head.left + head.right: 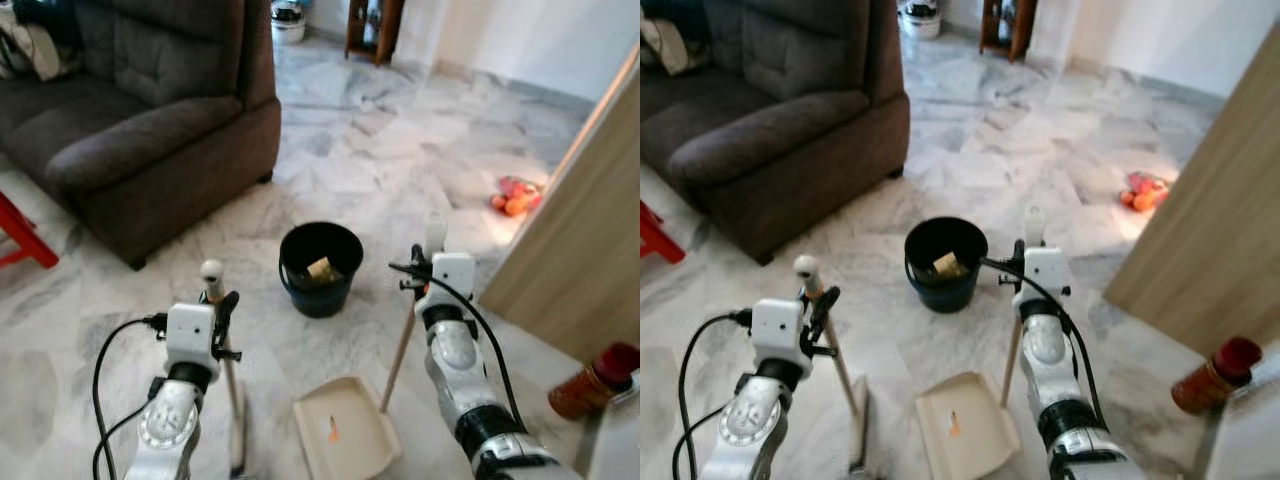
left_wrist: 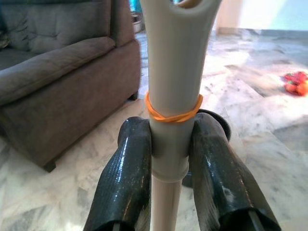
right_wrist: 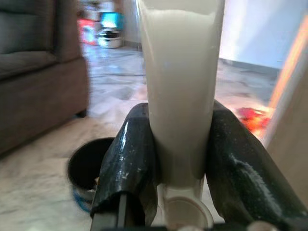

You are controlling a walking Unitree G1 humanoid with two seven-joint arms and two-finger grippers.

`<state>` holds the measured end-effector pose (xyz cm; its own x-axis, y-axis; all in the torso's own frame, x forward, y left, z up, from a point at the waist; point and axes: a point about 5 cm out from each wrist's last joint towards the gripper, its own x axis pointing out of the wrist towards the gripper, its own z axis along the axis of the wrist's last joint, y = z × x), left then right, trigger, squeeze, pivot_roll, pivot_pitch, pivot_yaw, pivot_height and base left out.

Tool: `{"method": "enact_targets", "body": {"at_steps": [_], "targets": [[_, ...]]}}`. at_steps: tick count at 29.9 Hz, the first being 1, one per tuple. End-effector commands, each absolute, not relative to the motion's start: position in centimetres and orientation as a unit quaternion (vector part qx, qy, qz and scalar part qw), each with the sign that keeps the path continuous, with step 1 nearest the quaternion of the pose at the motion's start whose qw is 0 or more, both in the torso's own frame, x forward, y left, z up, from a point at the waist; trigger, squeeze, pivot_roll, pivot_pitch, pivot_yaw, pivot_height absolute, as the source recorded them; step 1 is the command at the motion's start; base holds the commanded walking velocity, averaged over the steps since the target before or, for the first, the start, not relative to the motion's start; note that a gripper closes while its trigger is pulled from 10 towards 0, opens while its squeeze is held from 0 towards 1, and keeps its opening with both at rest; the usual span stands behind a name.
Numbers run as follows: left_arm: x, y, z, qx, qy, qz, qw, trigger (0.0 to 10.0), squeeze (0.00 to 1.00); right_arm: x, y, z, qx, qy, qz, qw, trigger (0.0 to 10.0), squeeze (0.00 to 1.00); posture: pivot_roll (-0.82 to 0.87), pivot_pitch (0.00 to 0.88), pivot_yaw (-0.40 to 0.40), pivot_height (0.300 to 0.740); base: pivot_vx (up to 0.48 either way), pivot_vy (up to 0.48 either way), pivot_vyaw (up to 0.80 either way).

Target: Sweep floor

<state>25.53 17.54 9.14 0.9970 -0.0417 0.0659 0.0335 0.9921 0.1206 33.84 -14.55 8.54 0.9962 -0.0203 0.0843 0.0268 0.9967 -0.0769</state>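
Left gripper [image 2: 168, 159]: I have its two black fingers [image 2: 126, 178] closed tight on the pale grip of the broom handle [image 1: 222, 340], one finger on each side, just under an orange rubber band [image 2: 173, 111] wound round the grip.
Broom: I see it standing nearly upright in front of my left arm, its rounded top [image 1: 212, 268] above the gripper and its shaft running down to the marble floor [image 1: 400, 160], where the head is blurred and hard to read.
Right gripper [image 3: 180, 159]: I have its fingers [image 3: 130, 163] clamped on the cream upper grip of the dustpan handle [image 1: 404, 340], touching it on both sides.
Dustpan [image 1: 345, 430]: I see the beige pan resting flat on the floor between my two arms, its wooden shaft leaning up to the right gripper; a small orange scrap [image 1: 333, 432] lies in the tray.
Bucket [image 1: 320, 268]: a dark bucket stands on the floor just beyond the dustpan, with something pale and crumpled inside it.
Sofa [image 1: 150, 110]: a dark grey sofa sits on the far left of the floor, well apart from the bucket.
Other things: a red and orange object [image 1: 515, 195] lies on the floor at the far right, near a light wooden panel [image 1: 590, 240]; a brown bottle with a red cap [image 1: 592, 382] stands near the right edge; a red frame [image 1: 22, 235] shows at the left edge.
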Motion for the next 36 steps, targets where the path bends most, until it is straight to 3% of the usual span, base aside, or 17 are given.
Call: {"method": "enact_targets", "body": {"at_steps": [1, 36], "targets": [[25.92, 16.9, 10.01, 0.052, -0.056, -0.027, 0.997, 10.0, 0.0, 34.15, -15.16, 9.2, -0.042, -0.054, -0.019, 0.997, 10.0, 0.0, 0.13, 0.111, -0.043, 0.74, 0.0, 0.0, -0.8], [26.04, 16.91, 10.01, 0.073, -0.055, -0.024, 0.996, 10.0, 0.0, 34.08, -15.01, 8.85, -0.05, -0.044, -0.016, 0.998, 10.0, 0.0, 0.14, 0.1, -0.045, 0.74, 0.0, -0.052, -0.8]]}}
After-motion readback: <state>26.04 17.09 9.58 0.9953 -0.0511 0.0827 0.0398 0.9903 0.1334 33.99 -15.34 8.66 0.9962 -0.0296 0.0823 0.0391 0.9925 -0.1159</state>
